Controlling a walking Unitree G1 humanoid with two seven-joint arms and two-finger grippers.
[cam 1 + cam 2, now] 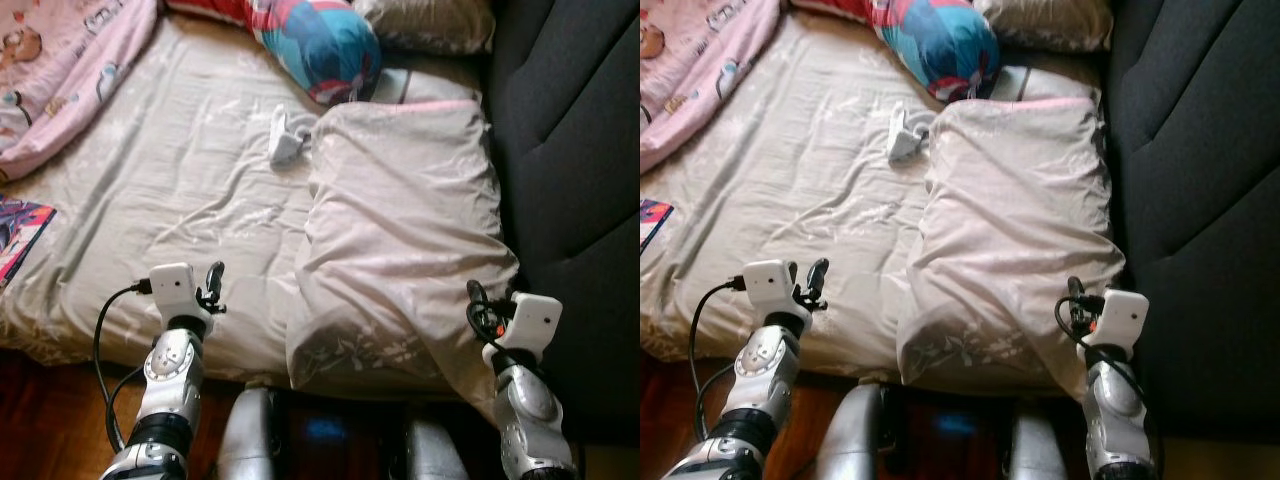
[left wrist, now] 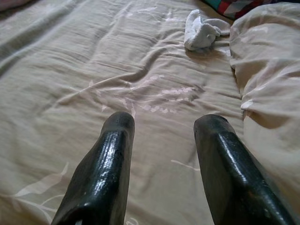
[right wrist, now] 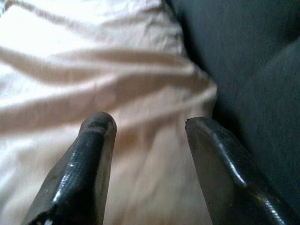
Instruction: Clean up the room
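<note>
A large beige blanket point(image 1: 400, 230) lies on the right side of the bed, hanging over its near edge. A small white crumpled cloth point(image 1: 283, 137) rests on the beige sheet point(image 1: 180, 190) to the blanket's left, seen too as the white cloth point(image 2: 200, 30). My left gripper point(image 1: 213, 283) hovers open over the sheet near the bed's front edge, fingers point(image 2: 112, 154) apart with nothing between. My right gripper point(image 3: 147, 126) is open at the blanket's near right corner, beside the dark headboard; its wrist point(image 1: 525, 325) shows below the blanket.
A pink printed blanket point(image 1: 60, 70) covers the bed's far left. A red and blue cushion point(image 1: 320, 45) and a grey pillow point(image 1: 425, 22) lie at the head. A colourful book point(image 1: 20, 235) sits at the left edge. A dark upholstered headboard point(image 1: 575, 150) borders the right.
</note>
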